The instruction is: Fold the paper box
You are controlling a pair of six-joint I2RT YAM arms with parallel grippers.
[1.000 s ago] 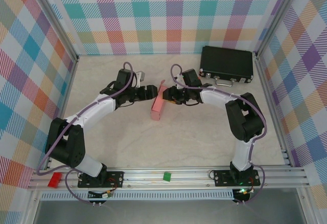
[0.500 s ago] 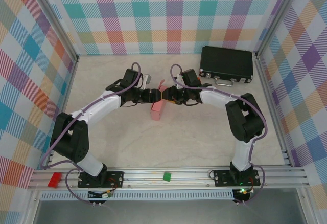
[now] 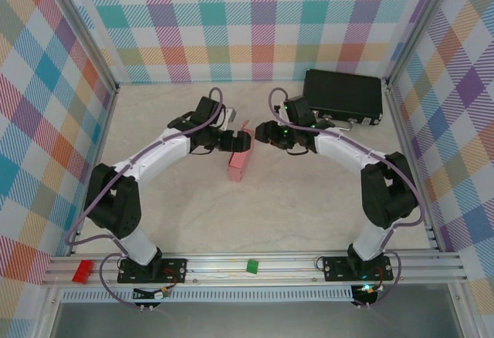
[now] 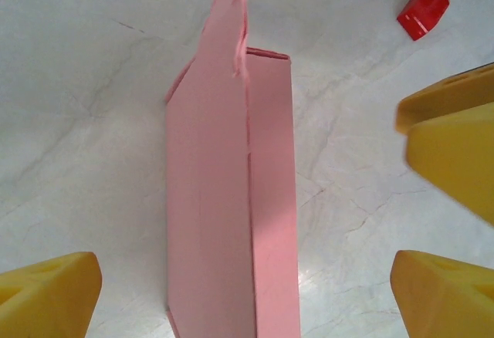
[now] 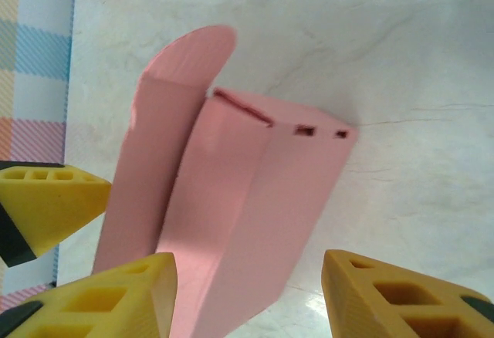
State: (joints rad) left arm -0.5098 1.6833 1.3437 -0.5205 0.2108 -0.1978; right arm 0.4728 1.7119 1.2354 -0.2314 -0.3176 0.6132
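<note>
From above, the paper box (image 3: 239, 160) lies near the middle of the pale marbled surface (image 3: 309, 207), its long side running from far to near, with the left fingers (image 3: 232, 142) at its far-left edge and the right fingers (image 3: 262, 133) just beyond its far-right corner. A black case (image 3: 343, 96) sits well apart in the far right corner. The left wrist view looks down the length of the box (image 4: 231, 199): a flap stands up at its far end, the yellow left fingers (image 4: 46, 295) are spread wide with bare surface on both sides of the card, and a small red piece (image 4: 423, 9) lies beyond. The right wrist view adds the box's other face (image 5: 255, 199), with a rounded flap and two small slots near one edge. The right fingers (image 5: 401, 295) are also released; one overlaps the card's lower edge, whether touching I cannot tell, and the other stands clear.
</note>
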